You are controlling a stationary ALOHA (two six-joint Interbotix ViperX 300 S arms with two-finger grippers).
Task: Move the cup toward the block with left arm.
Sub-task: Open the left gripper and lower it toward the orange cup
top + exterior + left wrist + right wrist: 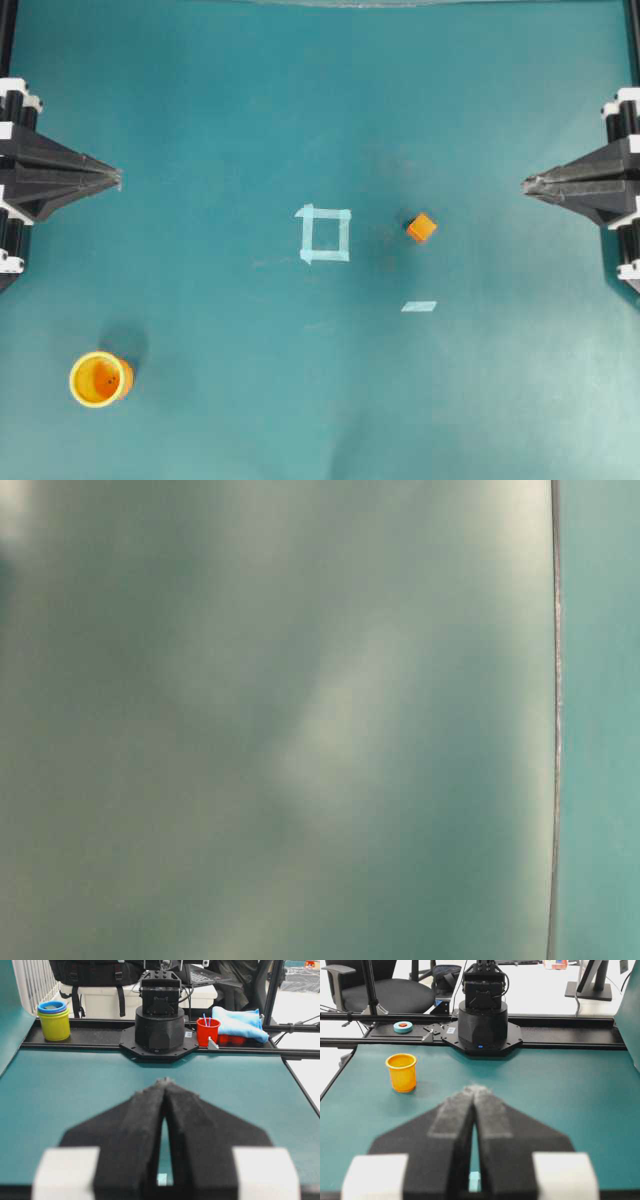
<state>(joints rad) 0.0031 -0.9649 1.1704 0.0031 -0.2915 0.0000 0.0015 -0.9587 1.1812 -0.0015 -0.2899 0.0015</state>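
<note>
Standing between cup [100,379] and block [421,227], tape square [325,234] (flat)

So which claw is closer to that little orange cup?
The left claw. It sits shut at the left edge of the overhead view, with the orange cup below it on the same side. The right claw waits at the opposite edge, across the whole table.
</note>
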